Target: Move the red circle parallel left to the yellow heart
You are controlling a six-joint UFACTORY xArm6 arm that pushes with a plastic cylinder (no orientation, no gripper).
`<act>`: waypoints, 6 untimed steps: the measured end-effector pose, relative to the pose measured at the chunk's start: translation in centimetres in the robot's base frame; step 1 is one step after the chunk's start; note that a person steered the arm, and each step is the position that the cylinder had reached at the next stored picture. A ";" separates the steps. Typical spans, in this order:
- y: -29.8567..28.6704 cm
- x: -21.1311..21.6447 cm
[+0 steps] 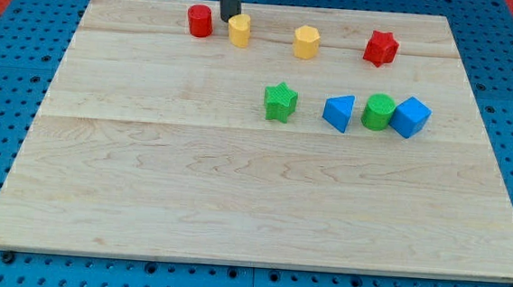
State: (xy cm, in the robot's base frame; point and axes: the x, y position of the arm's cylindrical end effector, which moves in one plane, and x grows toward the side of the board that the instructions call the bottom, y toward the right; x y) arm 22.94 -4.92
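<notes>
The red circle (200, 20), a short cylinder, stands near the view's top left of the wooden board (235, 196). The yellow heart (239, 30) stands just to its right, with a small gap between them. My tip (228, 18) comes down from the view's top edge between the two, touching or nearly touching the heart's upper left side and a little right of the red circle.
A yellow hexagon (306, 42) and a red star (381, 48) sit to the right along the top. A green star (280, 101), blue triangle (338, 112), green circle (378, 111) and blue cube (410, 116) form a row mid-right.
</notes>
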 end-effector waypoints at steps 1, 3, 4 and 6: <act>0.3 0.5; -6.0 -1.7; -6.1 2.4; -2.1 4.5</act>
